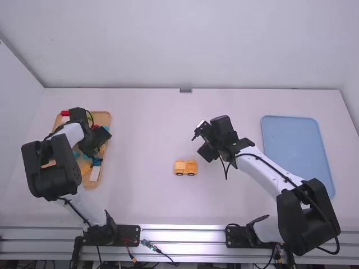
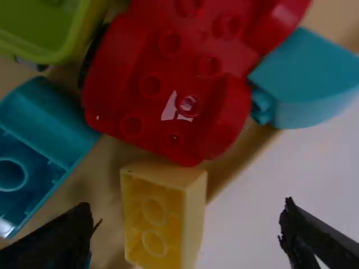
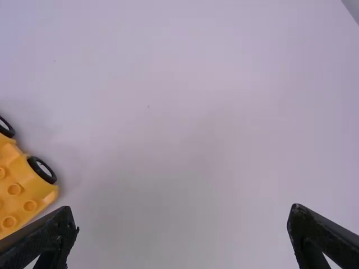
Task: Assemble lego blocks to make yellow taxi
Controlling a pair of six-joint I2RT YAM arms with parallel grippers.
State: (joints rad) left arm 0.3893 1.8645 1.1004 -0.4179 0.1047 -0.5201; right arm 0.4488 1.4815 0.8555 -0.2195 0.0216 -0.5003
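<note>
The yellow wheeled car base [image 1: 185, 167] stands on the table near the middle; in the right wrist view the car base [image 3: 22, 188] is at the left side. My left gripper [image 1: 96, 147] is over the wooden tray of blocks. In the left wrist view the left gripper [image 2: 188, 230] is open around the sides of a yellow block [image 2: 154, 218], not gripping it. Up and to the right of the car base in the high view is my right gripper [image 1: 201, 147]; seen from its wrist, the right gripper [image 3: 182, 218] is open with nothing between its fingers.
The wooden tray [image 1: 104, 119] at the left also holds a red piece [image 2: 168, 89], teal blocks [image 2: 47, 126], a curved teal block [image 2: 308, 81] and a green piece [image 2: 42, 28]. A blue tray [image 1: 297, 148] lies at the right.
</note>
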